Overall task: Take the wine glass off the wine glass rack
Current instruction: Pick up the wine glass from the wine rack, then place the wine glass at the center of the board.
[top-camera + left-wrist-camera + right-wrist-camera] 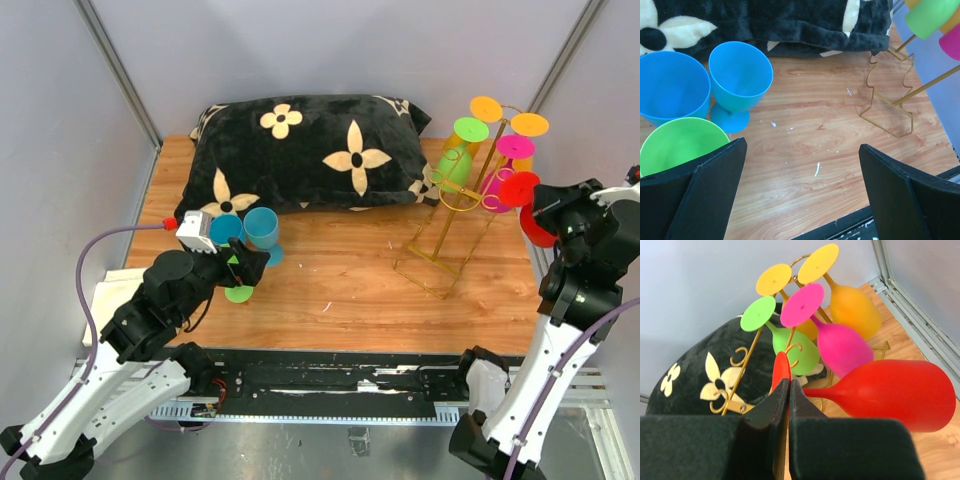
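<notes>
Right gripper point(785, 386): shut tight on the thin foot of the red wine glass point(895, 392). The disc is pinched edge-on between the pads, and the stem and bowl are carried out sideways to the right.
Task thing: the red wine glass is held just beside the right side of the wine glass rack point(450, 225). Whether its stem is clear of the hook cannot be told.
Close neighbours: a pink glass point(840, 347) and a hanging green glass point(795, 351) are seen just behind the red stem, with an orange glass point(852, 310) above them.
Left gripper point(800, 192): jaws spread wide and nothing held. It is poised well above the table near a blue glass point(740, 75) and a standing green glass point(680, 145).
Risk, grip: only a slick, thin disc is clamped, with the bowl's weight hung off to one side, so the glass could be swung or slipped in the pads.
Risk, rack: if the stem is caught in the hook, the light wire stand could be dragged or tipped by a sideways pull, and the other glasses shaken off.
Risk, contact: the pink glass could be knocked by the red bowl on a careless turn.
Edges: the enclosure wall point(600, 120) and the right edge of the wooden table point(340, 280) lie close by the arm. A glass dropped there might be lost off the board.
Open room: bare wood is offered between the rack base and the left-hand glasses. The far side is closed by the black pillow point(300, 150).
</notes>
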`<control>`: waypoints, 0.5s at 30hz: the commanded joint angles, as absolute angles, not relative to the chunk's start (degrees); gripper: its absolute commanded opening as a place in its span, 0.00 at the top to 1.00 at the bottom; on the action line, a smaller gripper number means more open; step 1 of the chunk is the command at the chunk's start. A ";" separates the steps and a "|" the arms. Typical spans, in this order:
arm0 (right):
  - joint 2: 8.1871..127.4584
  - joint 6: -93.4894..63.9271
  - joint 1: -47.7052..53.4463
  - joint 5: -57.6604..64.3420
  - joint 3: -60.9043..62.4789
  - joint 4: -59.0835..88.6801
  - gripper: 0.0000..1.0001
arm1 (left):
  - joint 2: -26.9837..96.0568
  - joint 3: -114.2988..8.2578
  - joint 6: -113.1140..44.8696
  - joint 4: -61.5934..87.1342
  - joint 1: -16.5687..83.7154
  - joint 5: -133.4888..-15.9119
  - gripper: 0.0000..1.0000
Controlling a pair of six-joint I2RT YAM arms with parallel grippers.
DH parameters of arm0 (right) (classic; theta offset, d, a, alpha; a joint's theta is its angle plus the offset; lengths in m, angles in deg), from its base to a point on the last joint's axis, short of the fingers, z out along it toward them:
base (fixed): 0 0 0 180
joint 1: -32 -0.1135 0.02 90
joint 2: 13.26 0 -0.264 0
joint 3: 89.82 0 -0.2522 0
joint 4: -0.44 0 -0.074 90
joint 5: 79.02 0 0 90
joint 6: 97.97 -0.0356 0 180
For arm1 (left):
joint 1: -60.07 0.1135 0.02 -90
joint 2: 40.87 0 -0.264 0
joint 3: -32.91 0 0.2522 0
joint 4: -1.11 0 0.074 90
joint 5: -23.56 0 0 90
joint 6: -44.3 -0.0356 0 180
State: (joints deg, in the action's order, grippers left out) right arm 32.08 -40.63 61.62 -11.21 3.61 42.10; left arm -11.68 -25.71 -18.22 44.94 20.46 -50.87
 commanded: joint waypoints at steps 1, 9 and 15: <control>27.63 -37.23 62.22 -11.50 1.34 48.25 0.99 | -10.95 -26.56 -17.76 43.21 20.17 -52.09 0.00; 22.86 -34.68 61.00 -23.28 -4.68 59.20 0.99 | -10.89 -26.81 -17.08 43.51 20.17 -53.63 0.00; 17.46 -34.66 57.49 -16.48 -4.18 66.20 0.99 | -10.37 -26.60 -16.70 43.49 20.17 -55.40 0.00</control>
